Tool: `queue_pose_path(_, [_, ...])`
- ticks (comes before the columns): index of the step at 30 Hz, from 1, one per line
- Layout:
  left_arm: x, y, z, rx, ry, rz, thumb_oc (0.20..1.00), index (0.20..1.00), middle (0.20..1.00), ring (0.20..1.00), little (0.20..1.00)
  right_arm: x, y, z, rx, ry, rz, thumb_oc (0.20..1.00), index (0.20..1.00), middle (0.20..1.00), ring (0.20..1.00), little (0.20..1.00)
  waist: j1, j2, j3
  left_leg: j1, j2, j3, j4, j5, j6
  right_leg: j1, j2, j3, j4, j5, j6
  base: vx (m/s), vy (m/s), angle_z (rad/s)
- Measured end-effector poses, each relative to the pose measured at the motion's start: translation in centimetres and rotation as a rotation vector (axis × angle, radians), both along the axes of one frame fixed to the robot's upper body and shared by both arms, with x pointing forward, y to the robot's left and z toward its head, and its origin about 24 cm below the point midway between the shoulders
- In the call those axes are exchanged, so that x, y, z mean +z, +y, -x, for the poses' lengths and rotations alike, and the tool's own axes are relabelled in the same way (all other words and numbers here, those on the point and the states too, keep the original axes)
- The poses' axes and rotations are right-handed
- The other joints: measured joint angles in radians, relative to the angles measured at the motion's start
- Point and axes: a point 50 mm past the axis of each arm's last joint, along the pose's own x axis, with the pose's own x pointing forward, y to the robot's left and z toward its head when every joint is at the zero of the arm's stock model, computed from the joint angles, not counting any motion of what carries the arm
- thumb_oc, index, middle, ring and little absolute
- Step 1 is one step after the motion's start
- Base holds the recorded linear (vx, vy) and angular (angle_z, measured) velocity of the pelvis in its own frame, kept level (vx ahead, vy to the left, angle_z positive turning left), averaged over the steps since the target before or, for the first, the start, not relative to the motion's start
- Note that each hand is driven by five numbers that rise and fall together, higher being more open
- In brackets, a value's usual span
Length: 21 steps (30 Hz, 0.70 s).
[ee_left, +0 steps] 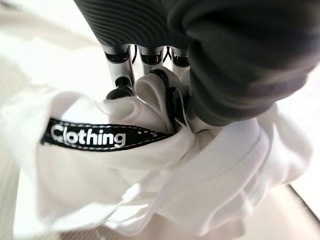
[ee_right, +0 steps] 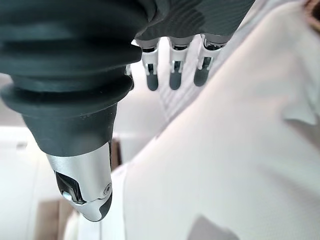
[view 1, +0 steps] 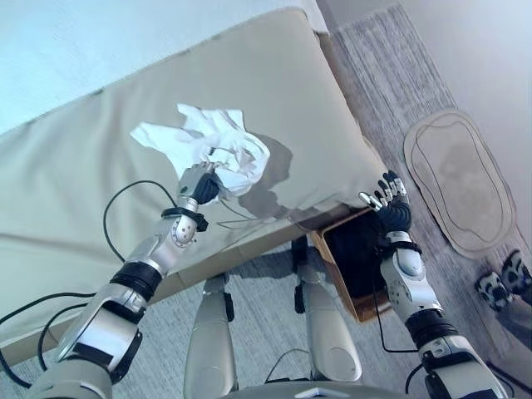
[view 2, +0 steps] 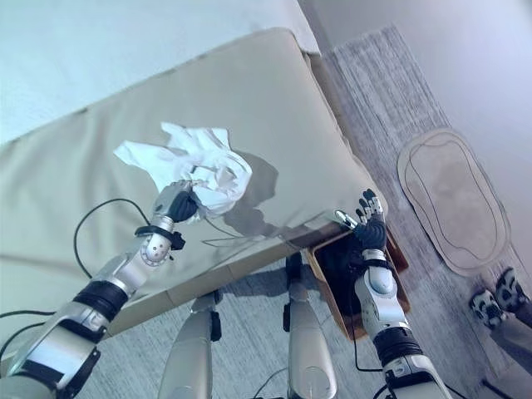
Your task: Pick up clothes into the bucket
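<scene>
Our left hand (view 1: 199, 184) has its fingers curled into a fold of the white garment (view 1: 212, 143) on the bed (view 1: 100, 166), light, limp cloth best bunched near its label, while our right hand (view 1: 389, 202) hangs open above the wooden bucket (view 1: 337, 258).

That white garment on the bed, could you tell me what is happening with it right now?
The robot's left hand has its fingers curled into the white garment, which is bunched on the beige bed cover. The right hand is open above the wooden bucket, which stands on the floor by the bed's corner. A dark garment is already in the bucket.
</scene>
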Motion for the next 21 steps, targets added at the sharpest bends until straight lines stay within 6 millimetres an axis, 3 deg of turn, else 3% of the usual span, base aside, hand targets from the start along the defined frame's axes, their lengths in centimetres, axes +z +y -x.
queue_pose_path(2, [0.5,-0.8,0.5,-0.056,-0.013,0.023,0.200,0.200,0.200,0.200,0.200,0.1,-0.3,-0.1,0.010,0.034,0.183,1.000,1.000,1.000,1.000,1.000,0.008,0.005,0.000,0.044,0.001,-0.011,-0.012,0.001,0.001,0.058,0.002,-0.015,-0.025,0.000,0.000,0.05,-0.063,0.14])
queue_pose_path(8, [2.8,-2.4,2.7,-0.218,-0.056,0.161,0.200,0.200,0.200,0.200,0.200,2.1,0.5,-1.1,0.111,-0.006,0.446,1.000,1.000,1.000,1.000,1.000,0.027,0.025,-0.006,0.151,0.006,-0.024,-0.048,0.003,0.001,0.174,0.006,-0.035,-0.060,-0.001,-0.001,0.06,-0.050,0.08])
queue_pose_path(13, [4.4,-3.0,4.0,-0.325,-0.061,0.281,0.200,0.200,0.200,0.200,0.200,4.2,1.6,-2.0,0.237,-0.056,0.689,1.000,1.000,1.000,1.000,1.000,0.052,0.073,-0.038,0.240,0.010,-0.040,-0.089,0.003,0.001,0.275,0.009,-0.062,-0.095,-0.007,-0.003,0.07,-0.047,0.12])
queue_pose_path(17, [5.1,-3.0,4.7,-0.397,-0.026,0.378,0.200,0.200,0.200,0.200,0.200,6.2,4.2,-2.7,0.361,-0.149,0.858,1.000,1.000,1.000,1.000,1.000,0.055,0.089,-0.078,0.296,0.017,-0.050,-0.116,0.003,0.001,0.339,0.021,-0.071,-0.127,-0.007,-0.005,0.09,-0.039,0.06])
queue_pose_path(21, [5.4,-2.9,5.0,-0.428,-0.010,0.403,0.200,0.200,0.200,0.200,0.200,6.4,6.5,-2.3,0.474,-0.192,0.884,1.000,1.000,1.000,1.000,1.000,0.055,0.090,-0.118,0.335,0.023,-0.051,-0.125,0.005,-0.002,0.381,0.030,-0.076,-0.143,-0.008,-0.007,0.10,-0.034,0.01])
